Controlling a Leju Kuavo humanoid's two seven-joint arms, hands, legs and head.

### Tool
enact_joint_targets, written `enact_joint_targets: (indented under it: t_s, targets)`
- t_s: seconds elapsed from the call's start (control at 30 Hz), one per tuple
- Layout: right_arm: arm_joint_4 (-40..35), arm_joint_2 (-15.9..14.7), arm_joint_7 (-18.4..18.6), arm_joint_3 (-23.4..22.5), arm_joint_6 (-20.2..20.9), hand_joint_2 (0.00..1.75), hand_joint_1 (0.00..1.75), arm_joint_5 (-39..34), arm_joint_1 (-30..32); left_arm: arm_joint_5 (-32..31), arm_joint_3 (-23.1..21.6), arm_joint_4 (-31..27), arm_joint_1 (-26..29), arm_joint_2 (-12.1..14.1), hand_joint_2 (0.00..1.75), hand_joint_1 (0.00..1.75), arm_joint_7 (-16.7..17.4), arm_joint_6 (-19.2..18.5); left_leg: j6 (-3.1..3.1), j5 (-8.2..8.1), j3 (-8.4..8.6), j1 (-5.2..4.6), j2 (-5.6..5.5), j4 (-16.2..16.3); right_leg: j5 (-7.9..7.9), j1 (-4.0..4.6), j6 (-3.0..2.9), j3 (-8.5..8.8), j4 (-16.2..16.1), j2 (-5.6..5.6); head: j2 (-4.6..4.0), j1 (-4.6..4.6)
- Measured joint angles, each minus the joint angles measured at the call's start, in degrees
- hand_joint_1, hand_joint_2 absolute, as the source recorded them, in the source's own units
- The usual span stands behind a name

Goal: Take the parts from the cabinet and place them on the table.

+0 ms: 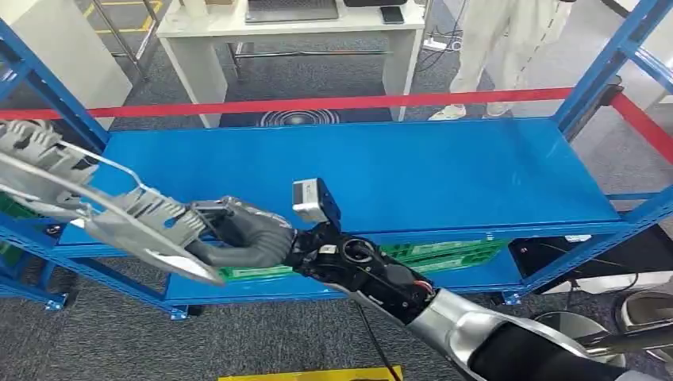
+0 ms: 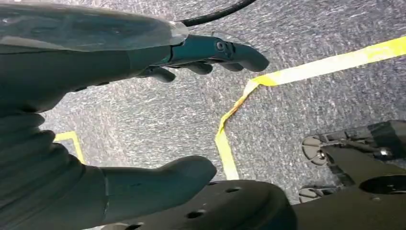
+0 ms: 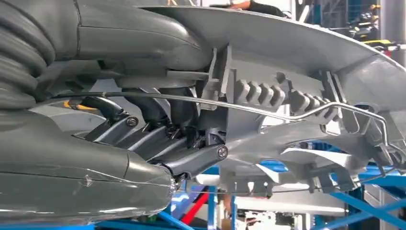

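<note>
Blue cabinet (image 1: 381, 171) filled mid-frame; the right hand (image 1: 238, 238) gripped a grey part (image 1: 87, 198), cut off at left. The left hand (image 2: 143, 110) hung with fingers spread, holding nothing.

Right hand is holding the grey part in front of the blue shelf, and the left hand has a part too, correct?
Not quite. The right hand does hold the grey part by the blue shelf, but the left wrist view shows the left hand empty, fingers apart above the floor.

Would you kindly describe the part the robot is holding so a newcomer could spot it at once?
Find the blue shelving rack that spans the head view. At its left front edge the right hand grips a long silvery-grey moulded part. Its ribbed surface and thin wire rod set it apart from the flat green trays on the shelf below.
</note>
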Motion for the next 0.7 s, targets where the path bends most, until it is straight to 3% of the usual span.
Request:
enact_joint_targets:
  t_s: [0.1, 0.13, 0.17, 0.23, 0.7]
  targets:
    - [-0.4, -0.1, 0.1, 0.2, -0.2, 1.75, 1.75, 0.3, 0.4, 0.0, 0.0, 0.0, 0.2, 0.0, 1.75, 0.00, 0.0, 0.0, -0.01, -0.01, 0.00, 0.00, 0.00, 0.0, -0.02, 0.00, -0.03, 0.00, 0.0, 0.00, 0.00, -0.04]
    - [-1.1, -0.3, 0.4, 0.5, -1.6, 1.75, 1.75, 1.8, 1.0, 0.0, 0.0, 0.0, 0.4, 0.0, 1.75, 0.00, 0.0, -0.1, -0.02, -0.01, 0.01, 0.00, 0.00, 0.0, -0.04, 0.00, -0.06, -0.01, 0.0, 0.00, 0.00, -0.02]
    - [-3.2, -1.1, 0.9, 1.1, -5.8, 1.75, 1.75, 5.8, 3.3, -0.3, 0.0, 0.0, 1.0, 0.0, 1.75, 0.00, 0.6, -0.8, -0.04, -0.03, 0.01, 0.01, -0.01, 0.0, -0.05, 0.01, -0.07, 0.00, 0.0, -0.02, 0.00, -0.02]
    - [-4.1, -1.7, 0.9, 1.3, -7.2, 1.75, 1.75, 7.1, 4.4, -0.4, 0.0, 0.0, 1.2, 0.0, 1.75, 0.00, 0.9, -1.2, -0.05, -0.04, 0.01, 0.01, 0.01, 0.0, -0.05, 0.01, -0.08, -0.01, 0.0, -0.01, 0.00, -0.02]
    - [-7.8, -4.6, 1.2, 1.8, -10.3, 1.75, 1.75, 9.2, 6.2, 0.6, 0.0, 0.0, 0.9, 0.8, 1.75, 0.00, 0.4, -0.6, 0.13, -0.42, -0.02, -0.19, -0.01, 0.4, -0.17, -0.03, 0.10, 0.15, 0.0, 0.00, 0.00, -0.04]
